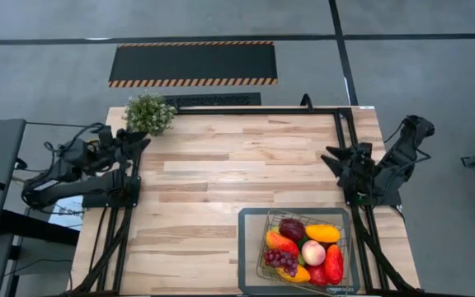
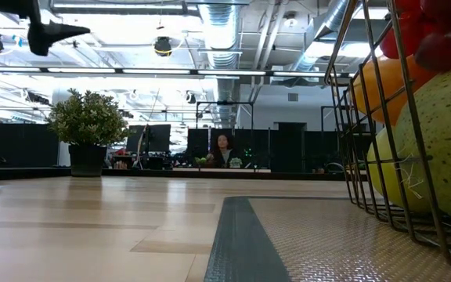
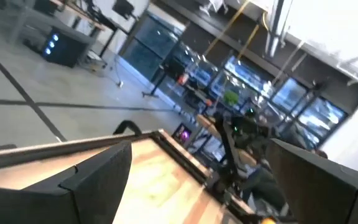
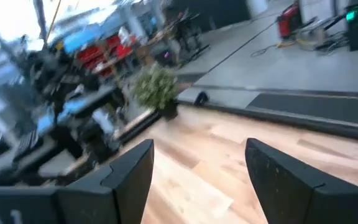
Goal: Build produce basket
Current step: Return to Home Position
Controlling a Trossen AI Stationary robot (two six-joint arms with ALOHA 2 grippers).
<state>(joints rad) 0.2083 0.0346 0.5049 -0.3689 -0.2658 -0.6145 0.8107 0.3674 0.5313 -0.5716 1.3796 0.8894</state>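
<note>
The dark wire-mesh basket (image 1: 264, 262) stands on a grey mat at the table's near right, filled with produce: a yellow pepper (image 1: 322, 233), a pink peach (image 1: 313, 252), purple grapes (image 1: 279, 260) and red and orange peppers. In the low view its wire wall (image 2: 374, 141) shows close at the right. My left gripper (image 1: 141, 142) is open and empty, raised at the table's left edge. My right gripper (image 1: 330, 157) is open and empty, raised at the table's right edge, above and behind the basket.
A bushy green potted plant (image 1: 149, 113) stands at the table's far left corner. The grey mat (image 1: 249, 247) lies under the basket. The middle of the wooden table (image 1: 237, 165) is bare wood. A person sits in the room far behind the table (image 2: 224, 149).
</note>
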